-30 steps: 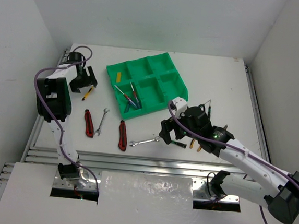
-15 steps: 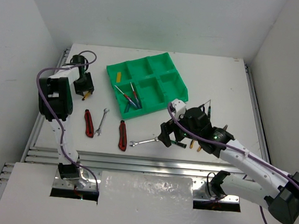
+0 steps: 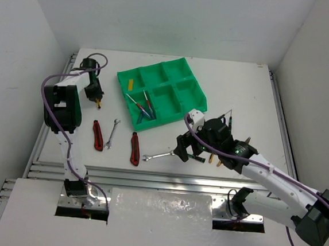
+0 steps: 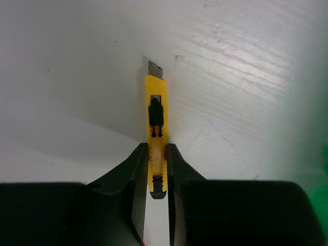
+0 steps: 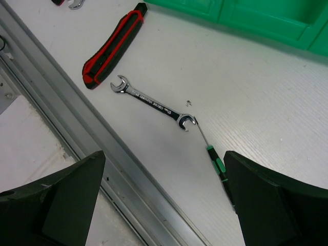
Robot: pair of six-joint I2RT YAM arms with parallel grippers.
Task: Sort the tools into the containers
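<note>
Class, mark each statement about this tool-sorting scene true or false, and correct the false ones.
1. The left jaws grip a yellow knife. True.
2. The right jaws hold a wrench. False: they stand open above it, and it lies on the table.
3. Screwdrivers lie in the green tray. True.
4. Both red knives are in the tray. False: both lie on the table.

White table, green tray, loose tools

left tool now clamped on yellow knife
</note>
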